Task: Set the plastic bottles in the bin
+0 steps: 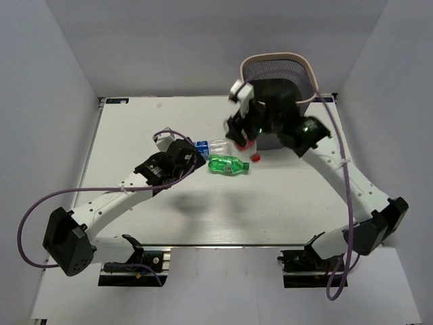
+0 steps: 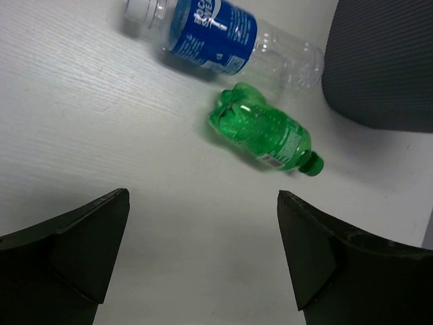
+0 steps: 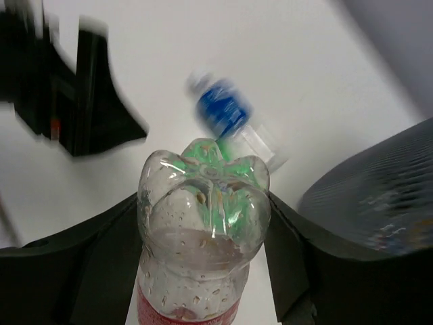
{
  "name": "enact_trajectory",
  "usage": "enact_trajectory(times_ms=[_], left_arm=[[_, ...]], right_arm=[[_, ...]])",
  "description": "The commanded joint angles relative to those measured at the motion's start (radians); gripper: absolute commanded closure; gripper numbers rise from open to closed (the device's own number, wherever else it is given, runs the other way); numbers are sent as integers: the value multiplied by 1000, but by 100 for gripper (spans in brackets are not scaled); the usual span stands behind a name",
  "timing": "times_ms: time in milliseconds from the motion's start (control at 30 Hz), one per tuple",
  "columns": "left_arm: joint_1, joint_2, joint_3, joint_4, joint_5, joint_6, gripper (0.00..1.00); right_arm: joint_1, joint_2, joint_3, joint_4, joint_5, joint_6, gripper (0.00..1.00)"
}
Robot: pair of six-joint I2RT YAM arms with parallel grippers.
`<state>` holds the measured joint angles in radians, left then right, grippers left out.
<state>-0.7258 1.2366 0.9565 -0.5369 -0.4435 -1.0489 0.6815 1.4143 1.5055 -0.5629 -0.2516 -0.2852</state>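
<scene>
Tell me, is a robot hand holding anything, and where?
The right gripper clamps a clear red-labelled bottle by its lower body, near the base. The left gripper is open and empty.

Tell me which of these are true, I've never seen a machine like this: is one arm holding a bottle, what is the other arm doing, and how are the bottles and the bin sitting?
1. The right tool grips a clear bottle. True.
2. The left tool is holding the green bottle. False: it is open and empty, and that bottle lies on the table ahead of it.
3. The green bottle stands upright. False: it lies on its side.
4. A blue-labelled bottle lies near the green one. True.
5. The bin stands at the far side of the table, rim up. True.
</scene>
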Motion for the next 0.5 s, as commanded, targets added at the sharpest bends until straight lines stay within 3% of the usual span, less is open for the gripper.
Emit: enact_trajectory(times_ms=[0,133,300,467], left_arm=[[28,12,66,49,-9,-46,0],[52,32,86,49,-9,-85,0],[109,75,116,49,-9,-118,0],[153,174,160,99,19,-158,0]], right_arm=[[-46,73,303,15,80,-3,100],[-120,190,591,76,185,30,100],[-226,285,636,211,287,34,100],[-348,365,622,225,325,41,96]])
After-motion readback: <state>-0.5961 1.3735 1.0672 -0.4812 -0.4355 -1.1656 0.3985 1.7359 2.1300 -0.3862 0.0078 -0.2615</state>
